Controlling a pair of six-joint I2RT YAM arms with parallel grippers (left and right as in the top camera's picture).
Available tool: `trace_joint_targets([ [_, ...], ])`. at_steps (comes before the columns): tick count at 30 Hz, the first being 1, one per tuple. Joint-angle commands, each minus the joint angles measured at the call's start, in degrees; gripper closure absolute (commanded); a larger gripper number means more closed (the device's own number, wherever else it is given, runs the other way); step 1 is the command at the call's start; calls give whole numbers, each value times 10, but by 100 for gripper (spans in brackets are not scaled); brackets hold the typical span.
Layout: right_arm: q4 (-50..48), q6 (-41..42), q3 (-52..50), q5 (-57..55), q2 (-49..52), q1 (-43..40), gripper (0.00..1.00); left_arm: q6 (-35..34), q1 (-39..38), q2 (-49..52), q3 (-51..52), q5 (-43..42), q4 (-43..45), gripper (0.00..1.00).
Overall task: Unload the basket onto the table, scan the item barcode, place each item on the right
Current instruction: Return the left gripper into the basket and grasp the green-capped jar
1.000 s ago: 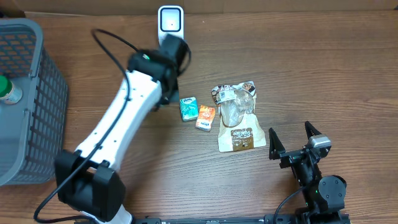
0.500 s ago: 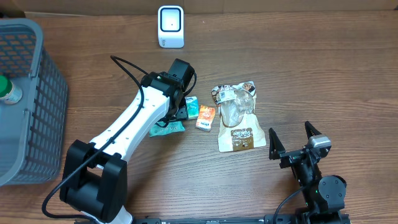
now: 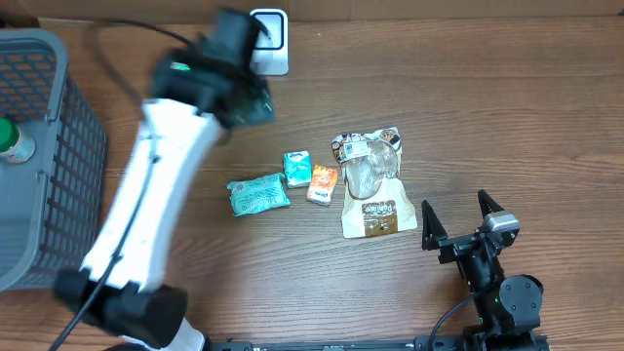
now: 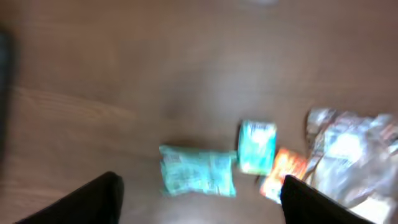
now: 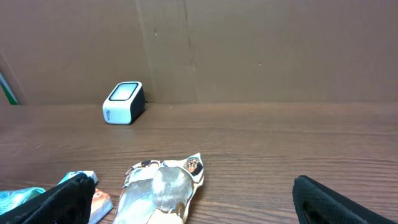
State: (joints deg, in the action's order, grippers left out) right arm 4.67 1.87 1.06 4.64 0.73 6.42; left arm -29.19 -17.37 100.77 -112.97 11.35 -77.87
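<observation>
While the teal packet [image 3: 258,195] lies flat on the table [image 3: 487,107], just left of a small teal box [image 3: 296,168], the left arm [image 3: 156,185] stretches toward the scanner [image 5: 124,102]. The left gripper [image 4: 199,186] is blurred, spread wide and empty. The right gripper [image 3: 456,216] sits low at the near edge, fully open and holding nothing.

Scanner [image 3: 281,54] half hidden by left arm [image 3: 156,185], teal packet [image 4: 198,170] blurred — perhaps tissues

Basket [image 3: 68,117] at table's [image 3: 487,117] left edge, scanner [image 5: 123,102] at back; mid-table, left to right: pouch [image 3: 258,194], box [image 3: 296,168], packet [image 3: 322,183], bag [image 3: 370,185].
</observation>
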Motion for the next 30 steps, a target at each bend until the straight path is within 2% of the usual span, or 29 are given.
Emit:
trace_joint_targets([
  [1, -2, -2, -6, 2, -6, -1, 0, 40, 70, -35, -118, 12, -22, 7],
  [2, -2, -2, -6, 2, -6, -1, 0, 40, 89, -36, -139, 13, -26, 1],
  [6, -2, -2, -6, 2, -6, -1, 0, 83, 202, -38, -194, 13, -16, 1],
  [11, -2, -2, -6, 2, -6, -1, 0, 84, 338, -31, -192, 3, -8, 1],
  [16, -2, -2, -6, 2, -6, -1, 0, 85, 431, -19, -185, -36, 3, 0],
  [23, -2, -2, -6, 2, -6, -1, 0, 117, 502, 24, -103, -33, 48, 0],
  [30, -2, -2, -6, 2, -6, -1, 0, 199, 528, 71, -21, -33, 120, 0],
])
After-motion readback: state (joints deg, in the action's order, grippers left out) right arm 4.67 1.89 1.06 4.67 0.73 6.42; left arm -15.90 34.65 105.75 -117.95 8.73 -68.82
